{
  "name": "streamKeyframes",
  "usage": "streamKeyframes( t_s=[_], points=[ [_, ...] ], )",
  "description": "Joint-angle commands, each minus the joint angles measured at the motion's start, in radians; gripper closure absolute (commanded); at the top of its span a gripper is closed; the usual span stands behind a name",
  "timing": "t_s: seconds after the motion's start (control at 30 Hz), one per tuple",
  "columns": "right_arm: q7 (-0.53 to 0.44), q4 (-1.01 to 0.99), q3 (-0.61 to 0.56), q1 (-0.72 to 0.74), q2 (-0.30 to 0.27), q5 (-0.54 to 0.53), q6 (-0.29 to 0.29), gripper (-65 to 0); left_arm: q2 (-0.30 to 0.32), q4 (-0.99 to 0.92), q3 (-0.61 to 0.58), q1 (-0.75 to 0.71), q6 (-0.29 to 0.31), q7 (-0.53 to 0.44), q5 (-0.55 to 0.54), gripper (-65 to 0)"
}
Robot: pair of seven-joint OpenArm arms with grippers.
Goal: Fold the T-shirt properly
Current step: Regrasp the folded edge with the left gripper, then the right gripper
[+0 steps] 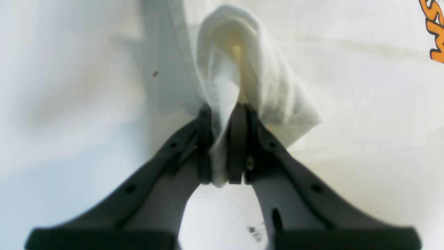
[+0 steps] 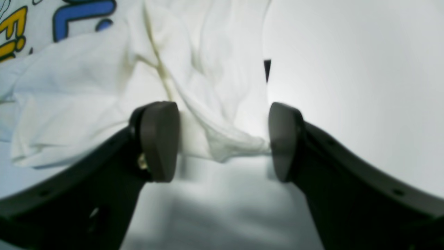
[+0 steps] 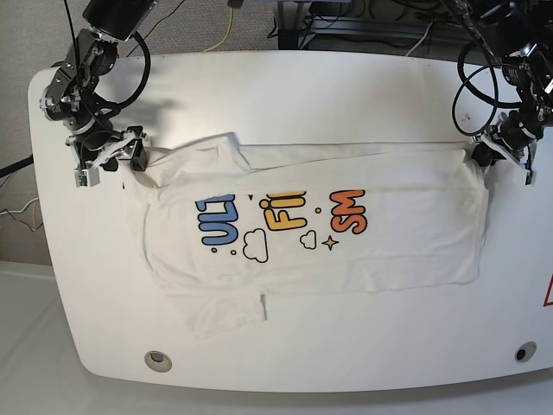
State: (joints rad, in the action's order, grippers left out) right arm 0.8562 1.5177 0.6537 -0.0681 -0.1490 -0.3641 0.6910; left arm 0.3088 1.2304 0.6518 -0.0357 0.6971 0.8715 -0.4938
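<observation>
- I see the big white cotton T-shirt (image 3: 346, 251) with blue, yellow and orange letters lying across the middle of the round-cornered white worktop (image 3: 285, 95).
- The far long side of the T-shirt is folded in toward the letters. The near long side is not folded, and one short sleeve (image 3: 226, 313) sticks out toward the near rim of the worktop.
- My left gripper (image 1: 224, 146) is at the bottom-hem end of the T-shirt, at the far corner. Its fingers (image 1: 237, 146) are clenched on a bunched bit of white cloth. The cloth sticks up in a loop past the tips.
- My right gripper (image 2: 222, 142) is at the neck and shoulder end of the T-shirt, also at the far corner. Its fingers (image 2: 159, 139) stand apart. A fold of cloth lies between them and brushes the pad on the bare-worktop side, but they are not pinching it.
- I think the job is only partly done. One side fold looks made, or nearly made.
- I think what is left is the other long side, the loose sleeve, and then folding the T-shirt across into a neat small stack.
- The cloth by the shoulder looks crumpled, so it may need smoothing.
</observation>
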Motion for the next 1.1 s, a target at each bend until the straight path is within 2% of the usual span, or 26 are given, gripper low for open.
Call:
streamKeyframes(
  t_s=[0.0, 0.1, 0.8, 0.9, 1.03, 1.07],
  points=[
    [-0.061, -0.018, 0.002, 0.012, -0.014, -0.022, 0.007, -38.8, 0.019, 0.012, 0.003, 0.006, 0.001, 0.008, 0.008, -7.0],
    [-0.101, -0.041, -0.001, 0.006, -0.014, -0.022, 0.007, -38.8, 0.019, 0.012, 0.003, 0.006, 0.001, 0.008, 0.008, -7.0],
    [-0.167, -0.151, -0.004, -0.009, -0.022, -0.020, 0.007, -38.0, 0.017, 0.012, 0.003, 0.006, 0.001, 0.008, 0.008, -7.0],
    [-0.167, -0.151, -0.004, -0.014, -0.022, -0.020, 0.007, -31.5, 0.017, 0.012, 0.003, 0.006, 0.001, 0.008, 0.008, -7.0],
    [-0.167, -0.151, -0.004, -0.016, -0.022, -0.020, 0.007, -11.8, 0.017, 0.012, 0.003, 0.006, 0.001, 0.008, 0.008, -7.0],
    [-0.167, -0.151, -0.004, -0.016, -0.022, -0.020, 0.007, -9.1, 0.017, 0.012, 0.003, 0.006, 0.001, 0.008, 0.008, -7.0]
  ],
)
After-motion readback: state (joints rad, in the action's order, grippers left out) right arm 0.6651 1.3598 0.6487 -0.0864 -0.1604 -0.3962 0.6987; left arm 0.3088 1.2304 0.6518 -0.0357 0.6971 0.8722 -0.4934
